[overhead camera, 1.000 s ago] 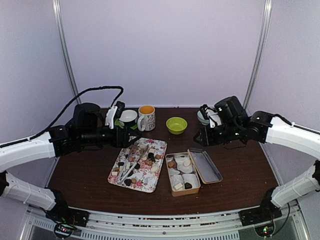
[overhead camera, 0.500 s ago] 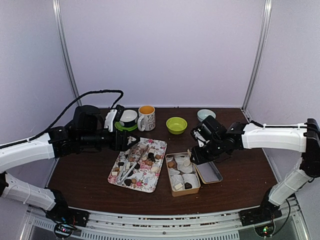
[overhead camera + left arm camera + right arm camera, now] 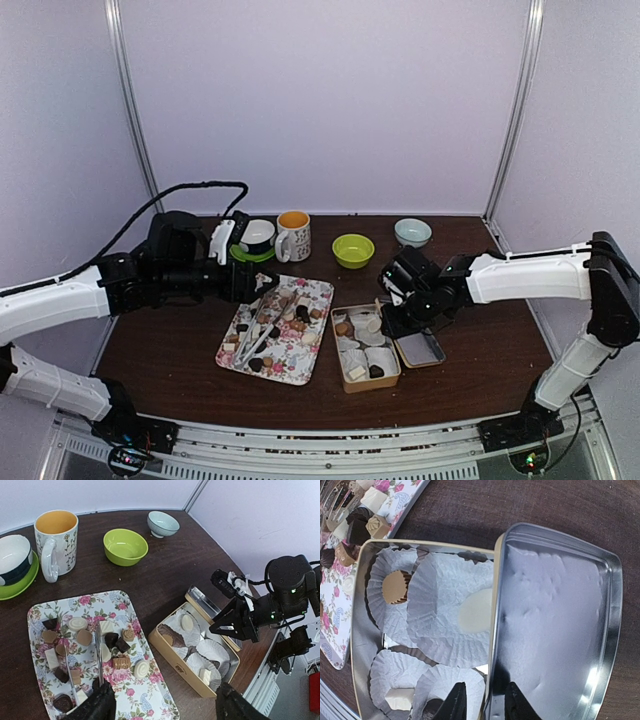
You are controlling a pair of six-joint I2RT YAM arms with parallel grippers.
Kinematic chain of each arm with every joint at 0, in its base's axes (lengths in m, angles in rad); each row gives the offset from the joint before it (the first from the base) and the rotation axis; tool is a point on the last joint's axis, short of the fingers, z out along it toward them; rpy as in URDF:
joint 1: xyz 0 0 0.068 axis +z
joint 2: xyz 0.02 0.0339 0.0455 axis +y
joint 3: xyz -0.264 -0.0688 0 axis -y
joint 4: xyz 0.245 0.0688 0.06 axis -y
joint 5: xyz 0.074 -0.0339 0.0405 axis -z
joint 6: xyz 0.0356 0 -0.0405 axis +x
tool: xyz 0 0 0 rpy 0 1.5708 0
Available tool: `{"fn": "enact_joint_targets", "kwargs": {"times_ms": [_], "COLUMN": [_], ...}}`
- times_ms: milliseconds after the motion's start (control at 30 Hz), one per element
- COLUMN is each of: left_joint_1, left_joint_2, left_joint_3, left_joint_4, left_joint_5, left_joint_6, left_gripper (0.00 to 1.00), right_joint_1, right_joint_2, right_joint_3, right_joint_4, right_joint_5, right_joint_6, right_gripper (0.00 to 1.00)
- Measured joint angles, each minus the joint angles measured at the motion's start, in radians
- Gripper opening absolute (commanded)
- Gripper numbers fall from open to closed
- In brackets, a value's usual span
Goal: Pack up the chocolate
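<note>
Right arm has come down over the last second, and now my right gripper [image 3: 485, 695] hangs low over the tin [image 3: 176, 668]. Its fingers are a little apart, with the tin's wall and the rim of the lid [image 3: 555, 615] between them, and I can't tell whether they touch metal. The lid lies upside down, right against the tin's side. Inside the tin, white paper cups [image 3: 447, 575] hold some of the chocolate [image 3: 395, 586]: a light brown piece, a cream round, a white square, and a dark one just beside my finger. My left gripper [image 3: 165, 707] hasn't budged: it is spread wide, holding nothing, at the far edge of the floral tray [image 3: 37, 612]. Most of the chocolate sits loose on that tray, dark, brown and cream all mixed, with the tongs [image 3: 98, 650] lying among the pieces. Behind the tray on the table [image 3: 165, 575] stand a cup on a green saucer [image 3: 11, 582], a mug [image 3: 56, 542], a green bowl [image 3: 125, 546] and a pale bowl [image 3: 163, 523].
</note>
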Motion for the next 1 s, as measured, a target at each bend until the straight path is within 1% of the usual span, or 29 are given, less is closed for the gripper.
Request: {"fn": "enact_joint_targets", "kwargs": {"times_ms": [100,233,333,500,667,767,900,967,1000], "left_joint_1": [0.000,0.000,0.000,0.000,0.000,0.003,0.032,0.056,0.067], "left_joint_2": [0.007,0.008,0.008,0.008,0.008,0.009,0.009,0.009,0.009], "left_joint_3": [0.000,0.000,0.000,0.000,0.000,0.000,-0.023,-0.047,-0.057], "left_joint_4": [-0.001,-0.005,-0.011,-0.013,-0.012,-0.008,0.040,0.079,0.093], "left_joint_5": [0.000,0.000,-0.001,-0.003,-0.002,0.007,0.066,0.105,0.118], "left_joint_6": [0.002,0.006,0.008,0.007,0.006,-0.001,-0.029,-0.047,-0.053], "left_gripper": [0.71,0.71,0.71,0.71,0.71,0.71,0.72,0.76,0.80], "right_joint_1": [0.003,0.005,0.006,0.006,0.006,0.006,0.007,0.007,0.007], "right_joint_2": [0.000,-0.002,-0.032,-0.141,-0.229,-0.266,-0.313,-0.339,-0.354], "right_joint_3": [-0.003,-0.003,-0.014,-0.016,0.020,0.055,0.093,0.095,0.095], "right_joint_4": [0.010,0.015,0.018,0.007,-0.016,-0.021,-0.003,0.031,0.055], "right_joint_5": [-0.003,0.013,0.035,0.075,0.084,0.063,-0.007,-0.056,-0.087], "right_joint_6": [0.002,0.014,0.022,0.022,0.014,0.005,0.000,0.002,0.004], "right_gripper": [0.07,0.00,0.00,0.00,0.00,0.00,0.00,0.00,0.00]}}
